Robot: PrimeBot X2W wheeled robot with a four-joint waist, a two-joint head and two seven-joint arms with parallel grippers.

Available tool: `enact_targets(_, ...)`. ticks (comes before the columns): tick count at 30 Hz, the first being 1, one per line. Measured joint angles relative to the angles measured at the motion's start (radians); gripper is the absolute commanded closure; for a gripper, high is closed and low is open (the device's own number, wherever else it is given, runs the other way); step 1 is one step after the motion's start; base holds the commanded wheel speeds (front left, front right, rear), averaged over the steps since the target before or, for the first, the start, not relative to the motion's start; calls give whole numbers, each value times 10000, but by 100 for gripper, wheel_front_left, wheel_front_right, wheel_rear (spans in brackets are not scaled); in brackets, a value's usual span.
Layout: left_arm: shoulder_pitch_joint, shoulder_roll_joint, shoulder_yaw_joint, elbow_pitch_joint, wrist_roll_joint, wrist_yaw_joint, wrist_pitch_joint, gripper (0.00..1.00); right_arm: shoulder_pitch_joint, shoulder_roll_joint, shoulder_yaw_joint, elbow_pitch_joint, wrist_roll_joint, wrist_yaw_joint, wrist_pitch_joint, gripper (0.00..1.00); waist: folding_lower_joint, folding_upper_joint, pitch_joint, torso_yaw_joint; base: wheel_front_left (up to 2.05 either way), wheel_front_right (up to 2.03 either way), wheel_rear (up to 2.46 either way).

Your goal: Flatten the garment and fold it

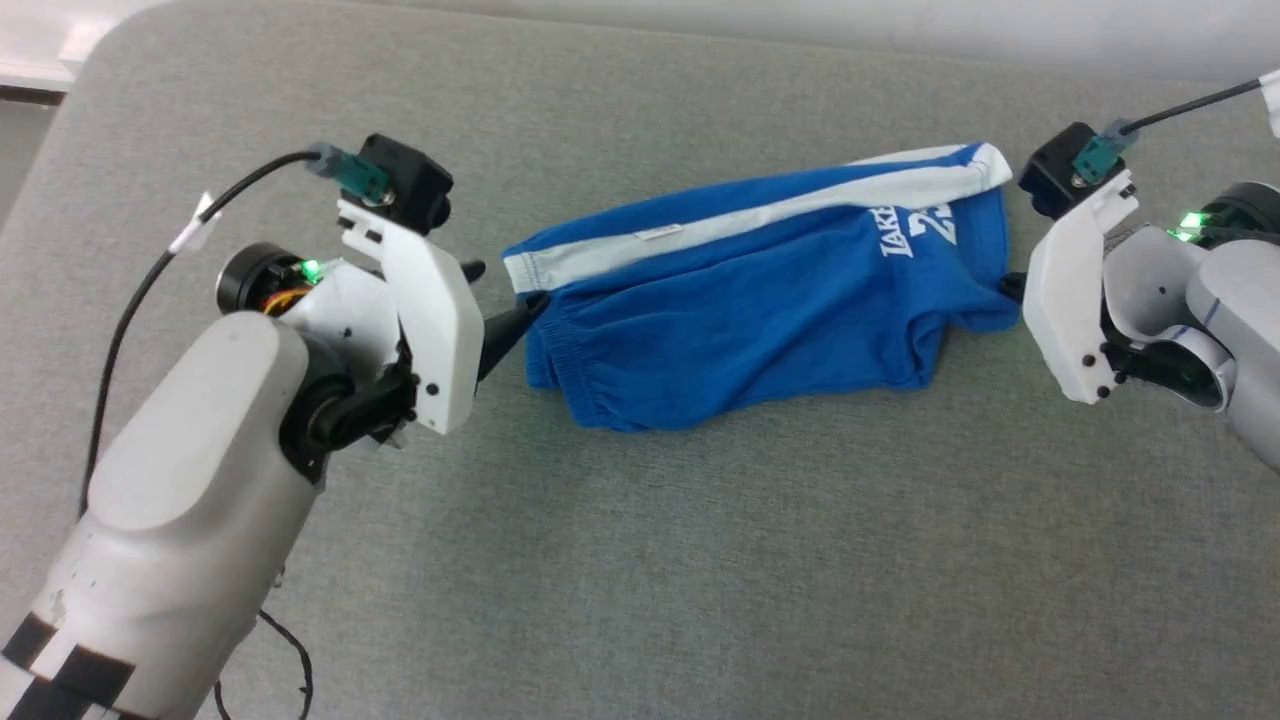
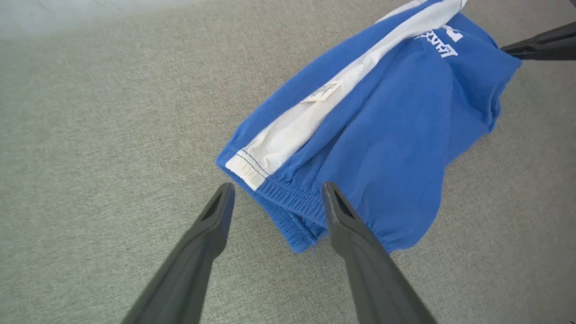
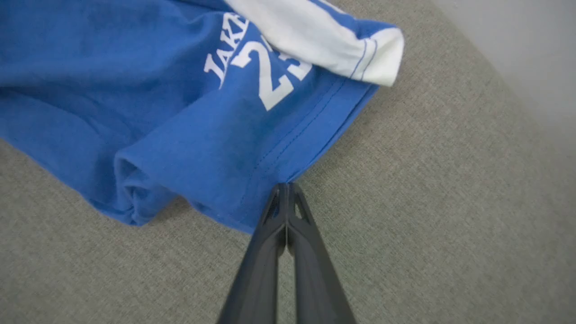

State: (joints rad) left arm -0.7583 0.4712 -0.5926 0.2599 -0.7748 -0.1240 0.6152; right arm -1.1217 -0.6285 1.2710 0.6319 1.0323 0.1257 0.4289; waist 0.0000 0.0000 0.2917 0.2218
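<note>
on the grey fabric surface [image 1: 700, 550], one garment [image 1: 740, 310].

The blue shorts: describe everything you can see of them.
The soft blue basketball shorts lie crumpled and doubled over on the grey fabric surface. A wide white side stripe bearing a small care label runs along the far edge. The white print sits near the leg hem. The gathered elastic waistband faces the left gripper, whose open jaws flank its corner. The right gripper is shut on the hem's edge.
</note>
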Motion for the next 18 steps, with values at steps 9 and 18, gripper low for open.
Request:
enact_targets(9,-545,-328,-917,1733,-132,0,1116,0,-360,374,48,125,-309,0,-2,100,1,0,478,-412,0,0,0)
enact_targets(18,-1112,-107,-1801,1990,-639,4,1680,31,-564,633,63,213,-470,2,4,100,-2,0,893,-959,0,0,0)
